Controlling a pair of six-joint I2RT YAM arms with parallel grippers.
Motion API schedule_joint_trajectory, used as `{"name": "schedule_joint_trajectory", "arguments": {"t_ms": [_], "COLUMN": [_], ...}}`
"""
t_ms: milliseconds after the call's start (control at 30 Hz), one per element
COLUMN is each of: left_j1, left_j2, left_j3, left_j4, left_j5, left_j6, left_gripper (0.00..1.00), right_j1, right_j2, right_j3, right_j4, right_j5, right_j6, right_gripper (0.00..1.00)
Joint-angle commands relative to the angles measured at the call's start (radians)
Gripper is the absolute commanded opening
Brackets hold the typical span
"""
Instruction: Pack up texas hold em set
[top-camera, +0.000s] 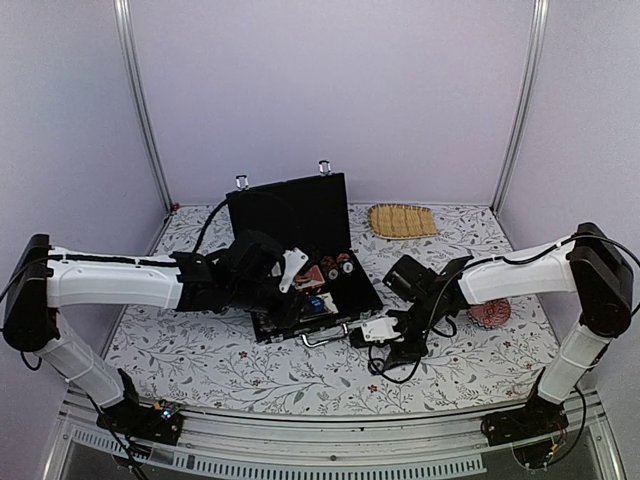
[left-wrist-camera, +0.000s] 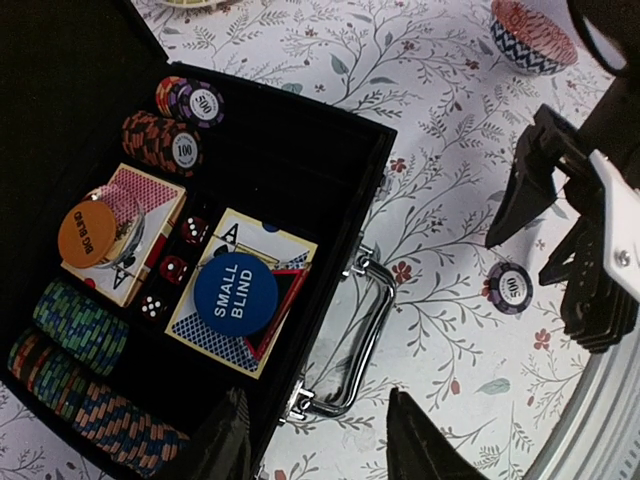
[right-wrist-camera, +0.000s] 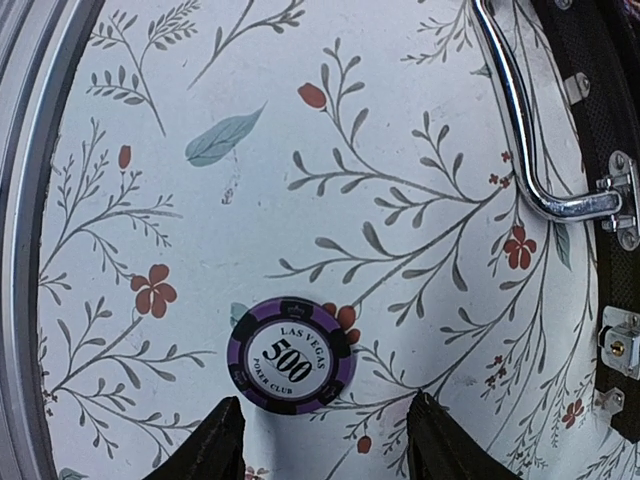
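Note:
The black briefcase (top-camera: 300, 215) lies open with its lid upright. The left wrist view shows chip rows (left-wrist-camera: 85, 385), two card decks (left-wrist-camera: 285, 255), small red dice (left-wrist-camera: 172, 268), a blue "small blind" disc (left-wrist-camera: 235, 292) and an orange disc (left-wrist-camera: 90, 233) inside it. The metal handle (left-wrist-camera: 368, 335) lies on the table. A loose purple 500 chip (right-wrist-camera: 290, 356) lies flat on the table in front of the case (left-wrist-camera: 508, 288). My left gripper (left-wrist-camera: 315, 395) is open and empty over the case's front edge. My right gripper (right-wrist-camera: 325, 400) is open just above the chip, not touching it.
A woven straw mat (top-camera: 402, 220) lies at the back right. A red patterned round dish (top-camera: 490, 314) stands partly under my right forearm and shows in the left wrist view (left-wrist-camera: 533, 35). The table's metal front rail (right-wrist-camera: 20, 250) runs close to the chip.

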Motion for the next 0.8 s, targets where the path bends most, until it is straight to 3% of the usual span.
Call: {"name": "schedule_joint_trajectory", "arguments": {"t_ms": [0, 767], "left_j1": [0.017, 0.035], "left_j2": [-0.016, -0.008], "left_j3": [-0.011, -0.024], "left_j4": [0.034, 0.056], "left_j5": [0.003, 0.005], "left_j6": [-0.012, -0.019], "left_gripper": [0.48, 0.47], "right_j1": [0.028, 0.077], "right_j2": [0.04, 0.129], "right_j3": [0.044, 0.074], "right_j4": [-0.016, -0.061], "right_j5": [0.008, 0.009], "right_j6": [-0.013, 0.0], "right_gripper": [0.57, 0.51]}}
